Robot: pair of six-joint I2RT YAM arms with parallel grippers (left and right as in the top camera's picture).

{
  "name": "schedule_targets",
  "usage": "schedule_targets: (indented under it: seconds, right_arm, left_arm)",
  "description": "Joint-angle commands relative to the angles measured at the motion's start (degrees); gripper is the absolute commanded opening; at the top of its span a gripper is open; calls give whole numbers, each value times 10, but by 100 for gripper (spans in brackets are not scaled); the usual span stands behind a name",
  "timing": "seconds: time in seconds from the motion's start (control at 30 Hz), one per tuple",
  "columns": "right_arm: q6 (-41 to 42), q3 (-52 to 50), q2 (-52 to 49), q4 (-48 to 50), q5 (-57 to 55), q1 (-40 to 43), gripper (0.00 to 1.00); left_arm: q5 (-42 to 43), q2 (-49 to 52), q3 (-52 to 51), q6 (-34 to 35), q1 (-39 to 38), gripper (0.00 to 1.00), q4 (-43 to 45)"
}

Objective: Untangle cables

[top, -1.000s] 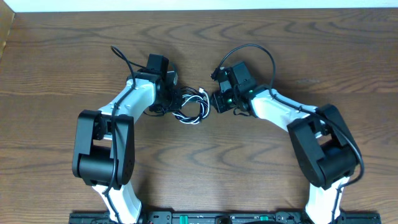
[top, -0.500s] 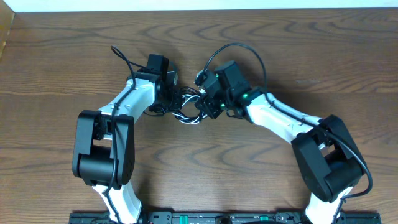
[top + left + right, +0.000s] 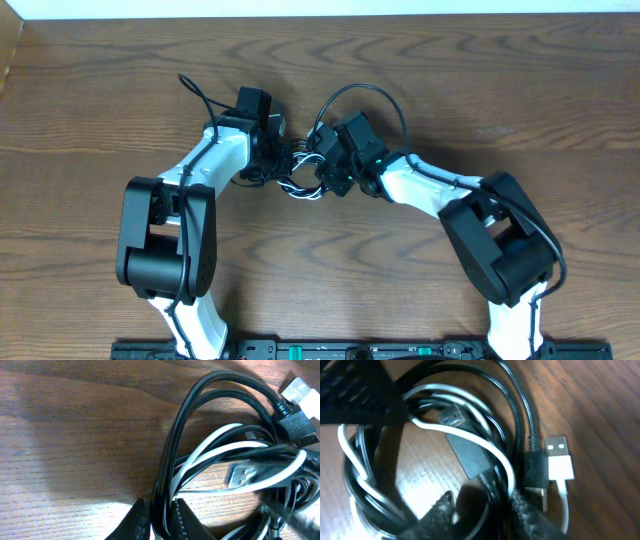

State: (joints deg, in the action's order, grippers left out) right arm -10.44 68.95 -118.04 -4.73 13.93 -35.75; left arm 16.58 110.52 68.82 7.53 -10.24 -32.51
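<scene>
**Two hands meet at a knot of cords mid-tabletop**

The cables (image 3: 303, 181) lie in one tangled bundle near the middle of the wooden tabletop (image 3: 100, 80), well away from every edge, with both arms reaching in to them from either side.

The left hand (image 3: 161, 519) is partly open at the bundle. Two black strands run down between its fingertips (image 3: 136, 517). Above them the white cable (image 3: 215, 455) loops across the black cables (image 3: 172, 445).

The right hand (image 3: 482, 512) straddles several black strands at the other side of the knot. I cannot tell whether its fingers press on them or only stand around them.

A white USB plug (image 3: 559, 466) lies flat on the wood just beside a black plug (image 3: 534, 467), both at the outer side of the loops. A third, silver-tipped plug (image 3: 452, 417) rests on top of the tangle. The plug faces are blurred, and no lettering or brand mark can be read on them.
</scene>
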Motion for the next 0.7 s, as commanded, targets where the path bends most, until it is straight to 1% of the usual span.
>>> schedule_targets:
  seconds: [0.0,0.03,0.07,0.23,0.37,0.6,0.67]
  right_arm:
    - [-4,5,-12,-7,-24,-1,12]
    - [5,5,-11,-6,-24,-1,4]
    - [19,5,-10,-3,-24,-1,1]
    - [83,5,-7,18,22,5,1]
    - [144,5,-6,11,21,33,1]
    - [201,5,-6,-45,-47,73,1]
    - [207,5,-7,-45,-46,76,1]
  left_arm:
    - [-10,0,4,3,3,16,-2]
    - [-10,0,4,3,3,16,-2]
    - [-10,0,4,3,3,16,-2]
    - [-10,0,4,3,3,16,-2]
    - [-10,0,4,3,3,16,-2]
    - [-10,0,4,3,3,16,-2]
    - [-10,0,4,3,3,16,-2]
